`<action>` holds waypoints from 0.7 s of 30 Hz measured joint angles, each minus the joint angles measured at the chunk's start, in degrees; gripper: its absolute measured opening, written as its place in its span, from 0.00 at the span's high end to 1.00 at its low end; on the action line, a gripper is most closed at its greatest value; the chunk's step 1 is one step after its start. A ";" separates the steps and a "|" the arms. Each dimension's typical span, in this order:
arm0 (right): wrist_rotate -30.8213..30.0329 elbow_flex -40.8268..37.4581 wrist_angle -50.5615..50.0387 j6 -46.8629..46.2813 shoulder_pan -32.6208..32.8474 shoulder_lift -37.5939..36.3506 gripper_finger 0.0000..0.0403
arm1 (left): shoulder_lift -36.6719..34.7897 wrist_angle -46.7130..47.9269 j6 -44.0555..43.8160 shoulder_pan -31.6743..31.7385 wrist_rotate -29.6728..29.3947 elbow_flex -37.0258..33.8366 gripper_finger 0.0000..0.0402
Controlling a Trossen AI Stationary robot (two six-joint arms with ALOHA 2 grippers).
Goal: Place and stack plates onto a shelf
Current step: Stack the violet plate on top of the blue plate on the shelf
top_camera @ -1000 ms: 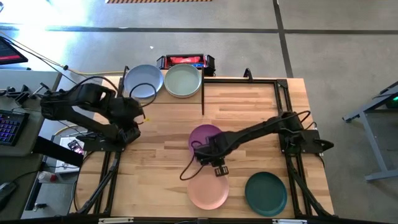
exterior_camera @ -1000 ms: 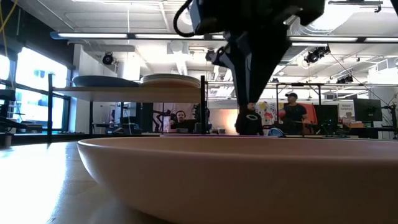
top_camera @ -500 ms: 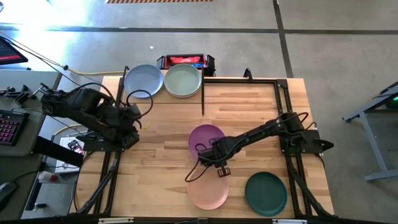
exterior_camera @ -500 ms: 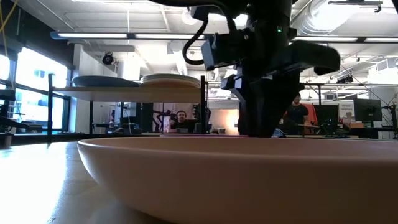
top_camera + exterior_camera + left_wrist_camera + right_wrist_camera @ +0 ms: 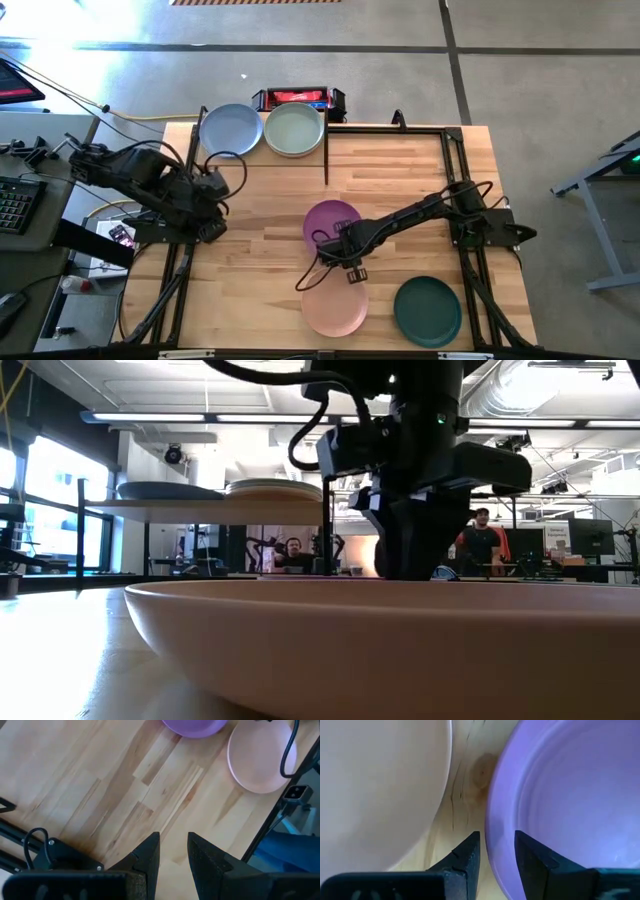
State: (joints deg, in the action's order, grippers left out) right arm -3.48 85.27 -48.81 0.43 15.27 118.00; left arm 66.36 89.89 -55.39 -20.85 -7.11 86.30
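At far left of the high view we see the left tool [image 5: 213, 205], fingers slightly apart, empty. Upper left, blue plate [image 5: 229, 129] and green plate [image 5: 294, 130] sit on the shelf [image 5: 262, 152]. Centre, the right tool [image 5: 491, 851] straddles the purple plate [image 5: 331, 220] rim, spread, beside the pink plate [image 5: 335, 308].

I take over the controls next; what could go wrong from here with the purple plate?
The right hand straddles the purple plate's rim with open fingers, right beside the pink plate. Closing could nudge or pinch the pink plate too. A thin rim grip may let the plate tilt or slip when lifted. The shelf already holds the blue plate and green plate, so stacking must land centered.
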 joint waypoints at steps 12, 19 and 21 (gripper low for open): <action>0.83 0.00 0.88 -3.05 -0.20 0.25 0.96 | 3.60 0.02 3.63 -0.28 -0.02 0.00 0.78; 1.94 1.03 -0.60 -3.45 -0.06 0.13 0.99 | 4.51 0.08 5.11 -0.25 -0.07 0.00 0.78; 2.03 1.93 -1.39 -3.45 0.14 -0.29 0.99 | 4.58 0.04 5.11 -0.25 -0.09 0.00 0.78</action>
State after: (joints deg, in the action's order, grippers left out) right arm -1.45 87.21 -50.20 -3.03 15.40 117.72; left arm 70.94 89.93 -50.28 -21.10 -7.20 86.30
